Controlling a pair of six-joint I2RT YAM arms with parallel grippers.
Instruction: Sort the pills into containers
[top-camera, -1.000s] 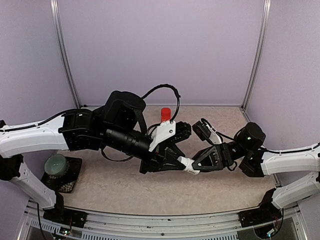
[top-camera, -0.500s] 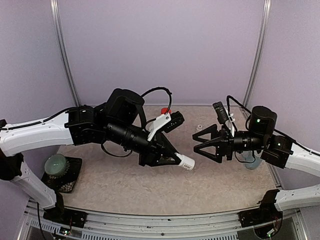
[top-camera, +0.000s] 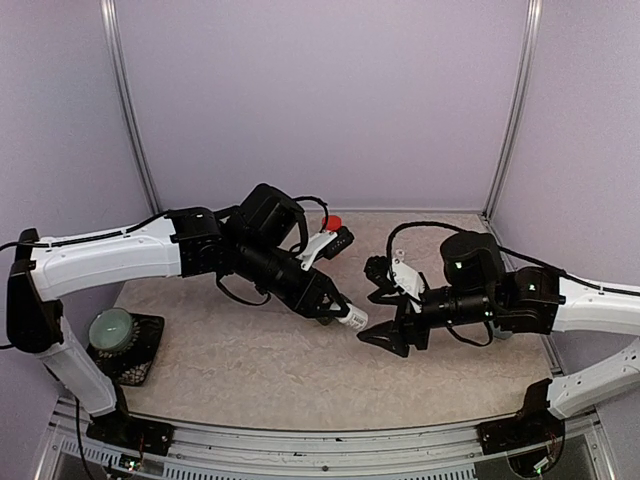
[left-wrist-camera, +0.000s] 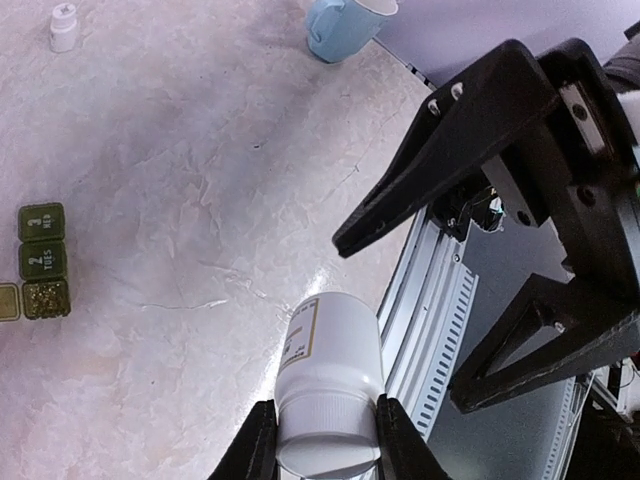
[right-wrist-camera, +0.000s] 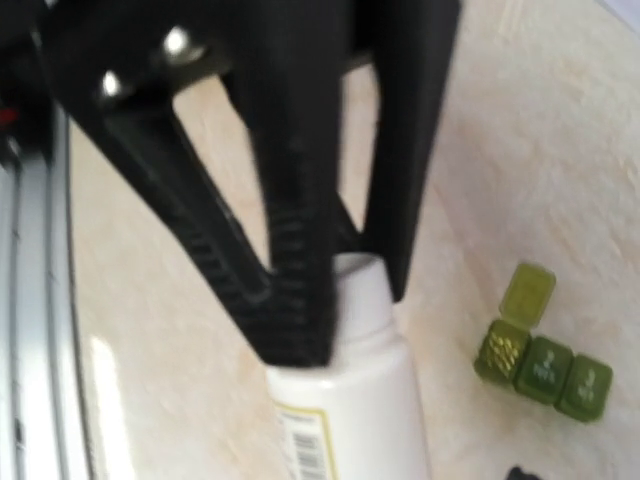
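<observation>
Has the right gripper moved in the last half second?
Yes. The right gripper has shifted left, away from the right corner post, toward the white bottle.

Mug well right of containers

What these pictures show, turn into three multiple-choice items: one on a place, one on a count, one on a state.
1. Where is the white bottle?
A. standing on the table
B. between the fingers of the left hand
C. inside the mug

2. How many compartments has the green pill box?
A. two
B. five
C. three

3. How do the pill box's lids stand?
A. one open, two shut
B. all shut
C. all open

Answers:
1 B: the left wrist view shows it clamped between that hand's fingers.
2 C: three joined squares show in both wrist views.
3 A: one end lid is flipped open and the other two lie shut.
</observation>
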